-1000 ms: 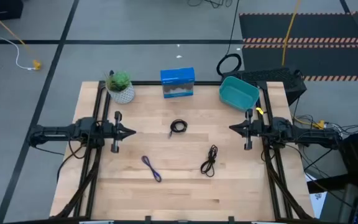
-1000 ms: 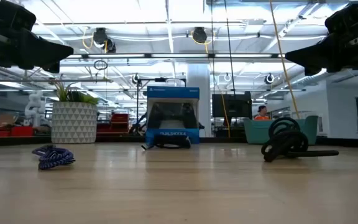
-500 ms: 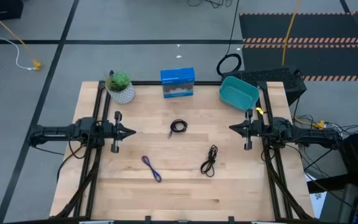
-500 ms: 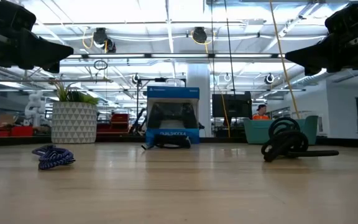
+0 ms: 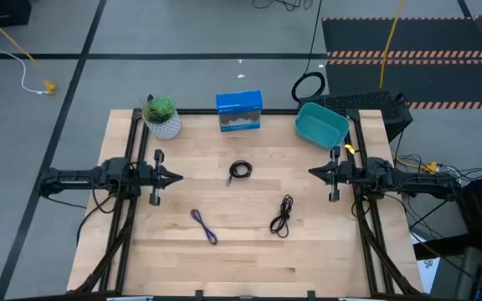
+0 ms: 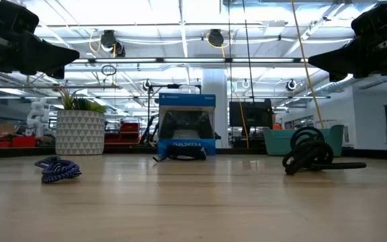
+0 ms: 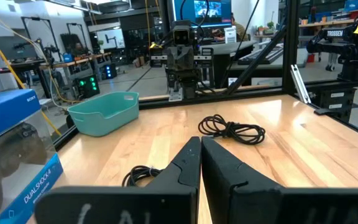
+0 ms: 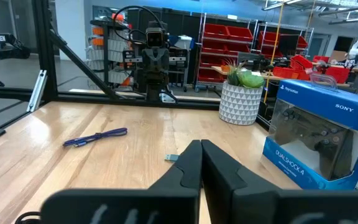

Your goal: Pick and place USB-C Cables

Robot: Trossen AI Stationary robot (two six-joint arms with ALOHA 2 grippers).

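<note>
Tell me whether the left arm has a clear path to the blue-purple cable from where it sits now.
Probably yes. The blue-purple cable lies alone on bare table, nearer the left gripper than the right gripper. Nothing stands between them; the left gripper is shut and holds nothing.

On the table (image 5: pixel 249 259), the plant (image 5: pixel 162 116), the box (image 5: pixel 239 111) and the bin (image 5: pixel 320 124) stand in a row along the far edge, left to right. The round coil (image 5: pixel 240 170) lies mid-table before the box, with the thin cable (image 5: pixel 204 225) nearer and to its left and the loose bundle (image 5: pixel 282 216) nearer and to its right. The left gripper (image 5: pixel 176 176) and right gripper (image 5: pixel 314 173) face each other from the table's sides, the coil between them.
</note>
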